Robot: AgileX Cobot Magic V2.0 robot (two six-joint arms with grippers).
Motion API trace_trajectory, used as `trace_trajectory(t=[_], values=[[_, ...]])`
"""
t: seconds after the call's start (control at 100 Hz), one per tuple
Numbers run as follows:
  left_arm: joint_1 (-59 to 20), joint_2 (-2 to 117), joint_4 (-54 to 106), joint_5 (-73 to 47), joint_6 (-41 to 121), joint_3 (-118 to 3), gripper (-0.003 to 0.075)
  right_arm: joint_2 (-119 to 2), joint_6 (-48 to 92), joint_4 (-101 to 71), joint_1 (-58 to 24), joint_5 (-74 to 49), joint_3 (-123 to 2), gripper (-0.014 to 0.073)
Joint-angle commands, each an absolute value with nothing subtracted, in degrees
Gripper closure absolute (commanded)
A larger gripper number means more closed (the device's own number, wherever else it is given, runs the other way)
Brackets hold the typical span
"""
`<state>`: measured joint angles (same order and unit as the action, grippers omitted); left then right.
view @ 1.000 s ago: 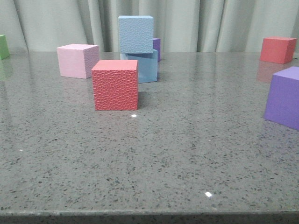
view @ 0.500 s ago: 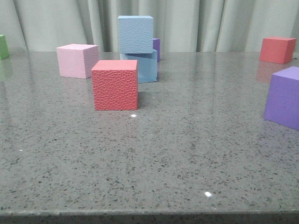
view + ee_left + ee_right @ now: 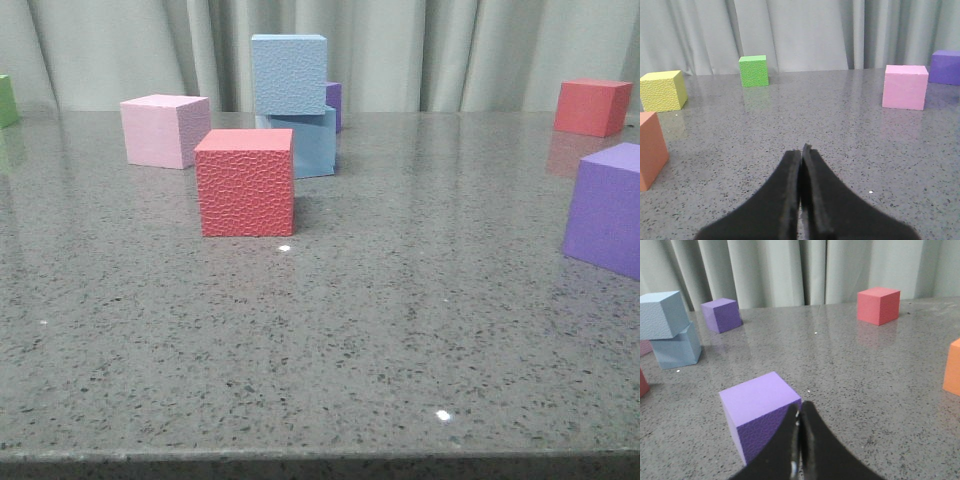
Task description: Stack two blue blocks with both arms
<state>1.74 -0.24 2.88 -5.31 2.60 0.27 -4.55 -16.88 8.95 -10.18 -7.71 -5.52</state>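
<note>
On the grey speckled stone bench (image 3: 400, 330), the two light sky-blue foam cubes are stacked near the back, in front of the pale curtain (image 3: 450, 50). The upper blue foam cube (image 3: 289, 74) rests on the lower blue foam cube (image 3: 305, 143); it is turned a little and shifted toward the left, so its edges do not line up with those of the lower one. A red pebbled foam cube (image 3: 246, 182) stands just in front of the stack and hides part of the lower cube. A pink foam cube (image 3: 165, 130) stands to the left of the stack, apart from it. A small dark purple cube (image 3: 334, 103) shows behind the stack.

The left end effector (image 3: 801, 155) is clenched, its black fingers pressed together with nothing between them, low over the bare bench. The right end effector (image 3: 799, 412) is also clenched on nothing; a large purple foam cube (image 3: 759, 412) sits close behind its fingertips. Both are well apart from the blue stack.
</note>
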Motion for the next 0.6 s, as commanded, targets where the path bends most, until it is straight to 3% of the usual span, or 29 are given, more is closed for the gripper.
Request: trace_trajectory(t=[0.0, 0.35, 0.59], values=[[1.95, -2.18, 3.29, -1.31, 2.69, 0.4, 0.0739, -3.96, -11.32, 4.34, -7.57, 0.0, -4.79, 0.0707], [1.95, -2.18, 3.29, -1.31, 2.69, 0.4, 0.0739, 0.85, -5.94, -1.77, 2.09, -2.29, 0.4, 0.0707], [1.95, -2.18, 3.29, -1.31, 2.69, 0.4, 0.0739, 1.82, -5.94, -1.77, 2.98, -3.87, 0.4, 0.0707]])
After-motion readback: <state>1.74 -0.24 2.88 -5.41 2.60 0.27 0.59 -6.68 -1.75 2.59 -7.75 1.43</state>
